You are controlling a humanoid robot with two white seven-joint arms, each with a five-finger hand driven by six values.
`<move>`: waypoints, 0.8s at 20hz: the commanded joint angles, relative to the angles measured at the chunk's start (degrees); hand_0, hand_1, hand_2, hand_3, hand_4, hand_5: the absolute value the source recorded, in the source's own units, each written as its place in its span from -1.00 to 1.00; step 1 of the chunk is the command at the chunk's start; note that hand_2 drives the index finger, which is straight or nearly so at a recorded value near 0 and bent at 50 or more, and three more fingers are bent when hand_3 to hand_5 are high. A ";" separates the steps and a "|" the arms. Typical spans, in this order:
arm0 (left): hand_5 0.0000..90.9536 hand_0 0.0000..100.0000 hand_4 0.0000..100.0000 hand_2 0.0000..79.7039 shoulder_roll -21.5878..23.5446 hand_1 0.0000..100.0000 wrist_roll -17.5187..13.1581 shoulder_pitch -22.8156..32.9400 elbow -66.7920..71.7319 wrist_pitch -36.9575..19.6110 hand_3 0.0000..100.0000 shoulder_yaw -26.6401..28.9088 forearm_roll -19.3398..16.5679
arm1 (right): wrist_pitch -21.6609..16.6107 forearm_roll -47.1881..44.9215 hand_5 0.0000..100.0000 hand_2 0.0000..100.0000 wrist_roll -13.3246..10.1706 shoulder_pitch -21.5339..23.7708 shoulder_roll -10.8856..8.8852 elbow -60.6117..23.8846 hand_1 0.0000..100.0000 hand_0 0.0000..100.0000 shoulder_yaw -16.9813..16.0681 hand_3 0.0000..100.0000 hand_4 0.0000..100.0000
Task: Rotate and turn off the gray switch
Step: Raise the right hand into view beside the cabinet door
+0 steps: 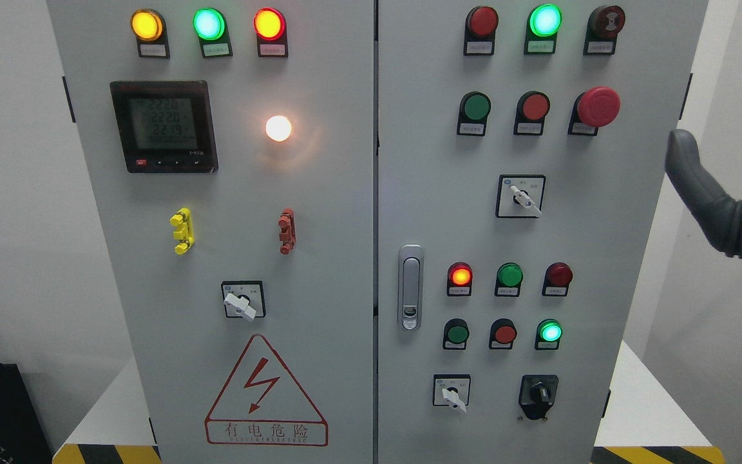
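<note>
White walls flank a tall gray control cabinet point(319, 193) that fills the head view; it stands on a white platform point(641, 406) edged with yellow and black stripes. Landmark: the silver door latch point(411, 287) at the cabinet's middle seam. Up and right of the latch sits one gray switch point(523, 198), its white lever pointing down to the right. Down and right of the latch is a smaller white-levered switch point(453, 395), and beside that a black selector point(539, 394). Left of the latch another white-levered switch point(241, 303) sits above a red warning triangle point(266, 393). Lit and unlit lamps and push buttons surround them, with a red mushroom button point(598, 106) above the upper switch. Far right of the latch, beyond the cabinet's edge, the right hand point(722, 203) shows as a dark finger and ribbed cuff, touching nothing; whether its fingers are spread or curled cannot be told. Nothing lies between it and the switches.
</note>
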 commanded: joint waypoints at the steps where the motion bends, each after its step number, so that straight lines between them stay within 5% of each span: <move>1: -1.00 -0.76 -1.00 -1.00 0.00 -0.22 -0.01 -0.01 1.32 0.05 -1.00 1.85 -0.44 | 0.01 0.02 -1.00 -0.97 -0.14 -0.05 -0.16 0.59 -0.12 -0.12 1.13 -0.93 -1.00; 11: -1.00 -0.76 -1.00 -1.00 0.00 -0.22 -0.02 0.07 1.32 0.05 -1.00 1.85 -0.44 | 0.01 -0.33 -1.00 -0.95 -0.50 0.12 -0.07 0.68 -0.13 -0.11 1.04 -0.84 -1.00; 12: -1.00 -0.76 -1.00 -1.00 0.00 -0.22 -0.02 -0.01 1.32 0.05 -1.00 1.85 -0.44 | 0.01 -0.50 -0.81 -0.92 -0.58 0.04 0.02 0.85 -0.13 -0.11 0.96 -0.64 -0.77; 13: -1.00 -0.76 -1.00 -1.00 0.00 -0.22 -0.02 0.07 1.32 0.05 -1.00 1.85 -0.44 | 0.10 -0.50 -0.79 -0.92 -1.11 0.12 0.28 1.03 -0.13 -0.11 0.87 -0.62 -0.74; 16: -1.00 -0.76 -1.00 -1.00 0.00 -0.22 -0.01 0.07 1.32 0.05 -1.00 1.85 -0.44 | 0.53 -0.59 -0.27 -0.87 -2.08 0.04 3.17 1.55 -0.17 -0.06 0.95 -0.41 -0.45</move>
